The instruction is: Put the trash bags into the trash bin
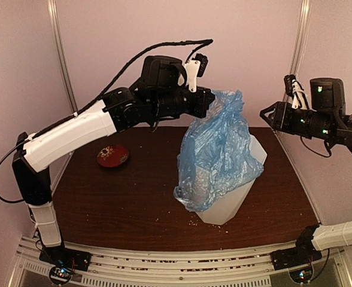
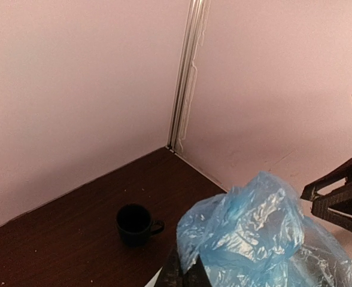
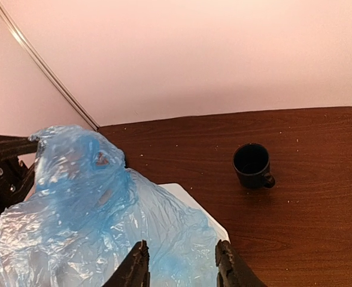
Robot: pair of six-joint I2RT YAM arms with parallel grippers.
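The light-blue trash bag [image 1: 215, 152] hangs draped over the white trash bin [image 1: 231, 206], which stands at the table's middle right. My left gripper [image 1: 211, 100] is shut on the bag's top edge and holds it up above the bin. In the left wrist view the fingers [image 2: 175, 275] pinch the film of the bag [image 2: 254, 233]. My right gripper [image 1: 267, 113] is open and empty, hovering to the right of the bag's top. In the right wrist view its gripper [image 3: 182, 269] stands over the bag [image 3: 92, 209], and a corner of the bin's rim [image 3: 191, 200] shows.
A dark blue mug [image 3: 252, 165] stands on the brown table behind the bin, also in the left wrist view [image 2: 137, 224]. A red dish [image 1: 112, 155] lies at the left of the table. Crumbs are scattered over the table [image 1: 134, 203]. Pink walls close in the back and sides.
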